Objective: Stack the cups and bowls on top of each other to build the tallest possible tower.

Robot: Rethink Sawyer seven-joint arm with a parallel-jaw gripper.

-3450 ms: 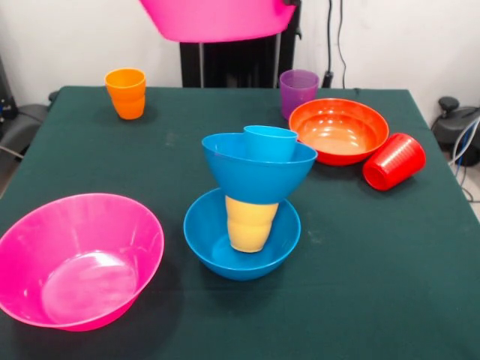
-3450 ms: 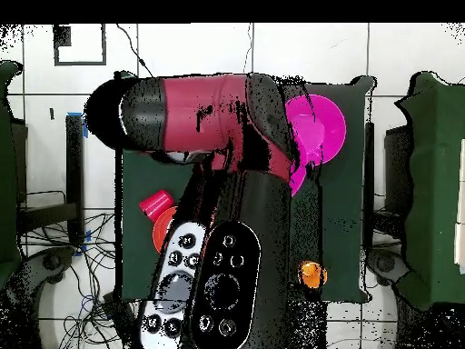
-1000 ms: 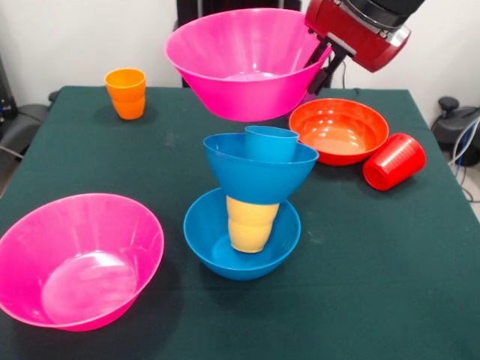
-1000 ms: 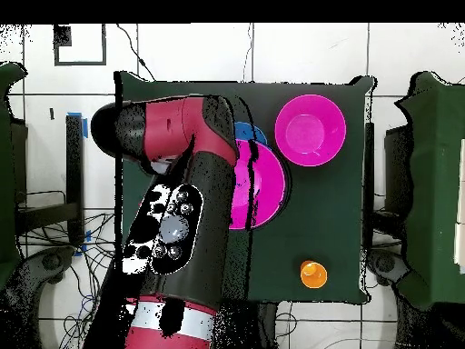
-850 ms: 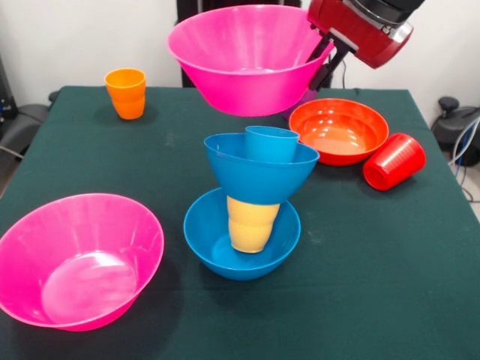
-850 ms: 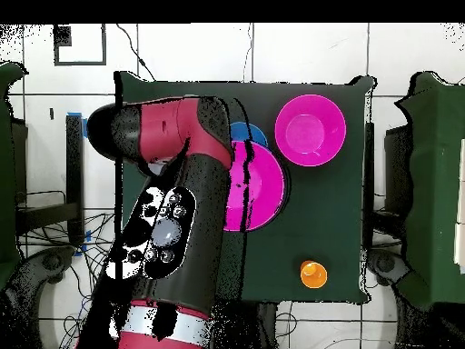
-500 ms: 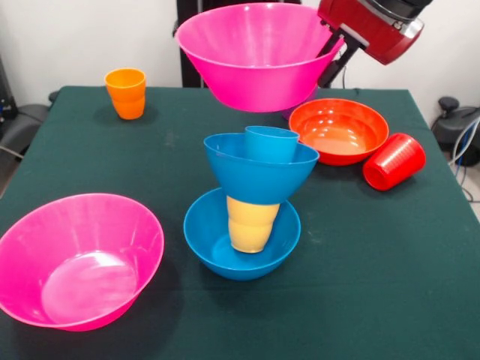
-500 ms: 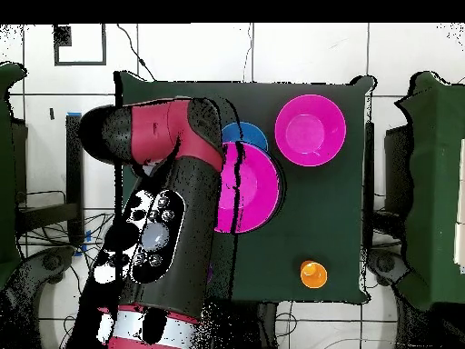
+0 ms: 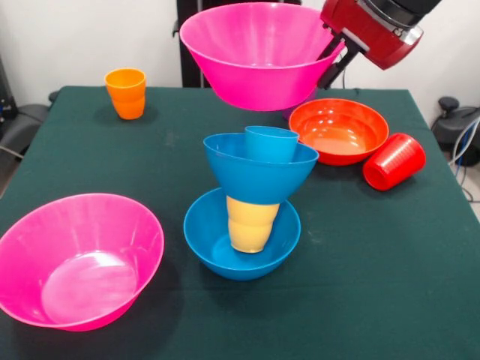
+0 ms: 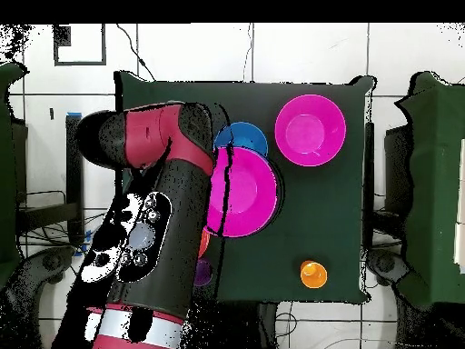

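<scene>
My gripper (image 9: 328, 60) is shut on the right rim of a large pink bowl (image 9: 259, 52) and holds it upright in the air, above and behind the tower. The tower (image 9: 259, 169) is a blue bowl (image 9: 241, 247), a yellow cup (image 9: 251, 223), a second blue bowl and a light blue cup (image 9: 271, 142). In the overhead view the held pink bowl (image 10: 243, 193) overlaps the blue bowl (image 10: 241, 141) only at its near edge, offset toward the robot's base. The arm (image 10: 154, 209) hides the gripper there.
A second pink bowl (image 9: 79, 259) sits at the front left. An orange cup (image 9: 126, 92) stands at the back left. An orange-red bowl (image 9: 339, 130) and a red cup (image 9: 394, 160) on its side lie right of the tower. A purple cup (image 10: 202, 271) shows overhead.
The pink bowl came down from the top edge into full view, then shifted a little up and to the right. In the last half second it barely moved. The tower is unchanged.
</scene>
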